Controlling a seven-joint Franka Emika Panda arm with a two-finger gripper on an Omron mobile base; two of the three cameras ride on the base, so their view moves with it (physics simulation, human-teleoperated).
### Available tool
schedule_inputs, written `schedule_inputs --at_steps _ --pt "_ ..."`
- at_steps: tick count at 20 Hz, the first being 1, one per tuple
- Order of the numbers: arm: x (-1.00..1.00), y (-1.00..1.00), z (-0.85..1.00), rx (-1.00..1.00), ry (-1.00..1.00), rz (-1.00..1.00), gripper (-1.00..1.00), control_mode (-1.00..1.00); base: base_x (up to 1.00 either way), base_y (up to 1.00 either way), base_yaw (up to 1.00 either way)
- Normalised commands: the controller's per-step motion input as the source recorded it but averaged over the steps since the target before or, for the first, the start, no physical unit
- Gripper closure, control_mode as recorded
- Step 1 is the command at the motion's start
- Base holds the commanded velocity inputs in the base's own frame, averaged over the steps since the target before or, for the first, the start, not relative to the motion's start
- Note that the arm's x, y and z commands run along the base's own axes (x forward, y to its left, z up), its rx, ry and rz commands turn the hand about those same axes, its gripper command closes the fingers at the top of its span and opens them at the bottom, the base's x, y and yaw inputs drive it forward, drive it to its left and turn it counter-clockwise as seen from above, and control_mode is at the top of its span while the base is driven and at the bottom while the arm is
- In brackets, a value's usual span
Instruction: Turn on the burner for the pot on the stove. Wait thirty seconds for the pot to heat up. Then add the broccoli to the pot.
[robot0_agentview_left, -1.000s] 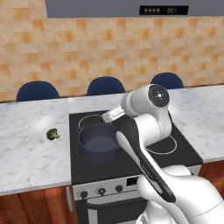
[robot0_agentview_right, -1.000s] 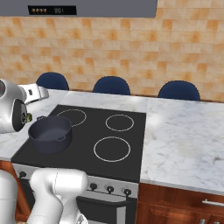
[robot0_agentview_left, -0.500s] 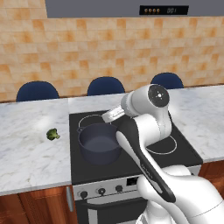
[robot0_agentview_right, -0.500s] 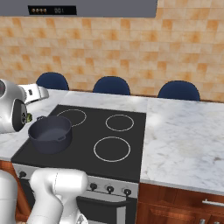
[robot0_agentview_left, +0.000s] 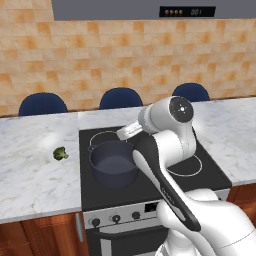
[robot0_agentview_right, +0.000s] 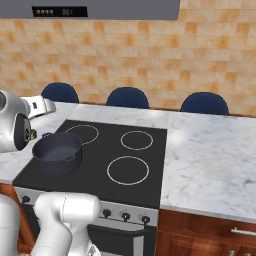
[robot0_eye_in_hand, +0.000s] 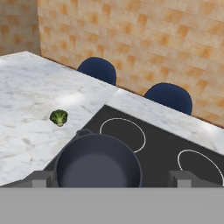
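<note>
Pot (robot0_agentview_left: 114, 164): dark blue-grey. Stove (robot0_agentview_left: 150, 185): black glass, thin white rings, silver front panel, dark knobs. Broccoli (robot0_agentview_left: 60, 153): green. Surface (robot0_agentview_left: 35, 165): white marble, grey veining. Wall (robot0_agentview_left: 125, 55): orange-tan mottled tiles. Chairs (robot0_agentview_left: 120, 98): navy blue

The white arm (robot0_agentview_left: 167, 165) rises from the base, bends at a round elbow joint and reaches forward and left. Its gripper (robot0_eye_in_hand: 112, 178) points forward and somewhat down with the two dark fingertips (robot0_eye_in_hand: 42, 178) spread wide apart, holding nothing.

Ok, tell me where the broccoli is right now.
The broccoli lies on the marble counter left of the stove in the left base view, apart from the pot.
</note>
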Motion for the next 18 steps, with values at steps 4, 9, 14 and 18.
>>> schedule_inputs --at_steps 4,9,14,18 --pt "0.00 0.00 0.00 0.00 0.00 0.00 -1.00 -1.00 0.00 0.00 0.00" --pt "0.00 0.00 0.00 0.00 0.00 0.00 -1.00 -1.00 0.00 0.00 0.00" --pt "0.00 0.00 0.00 0.00 0.00 0.00 -1.00 -1.00 0.00 0.00 0.00" --pt "0.00 0.00 0.00 0.00 0.00 0.00 -1.00 -1.00 0.00 0.00 0.00"
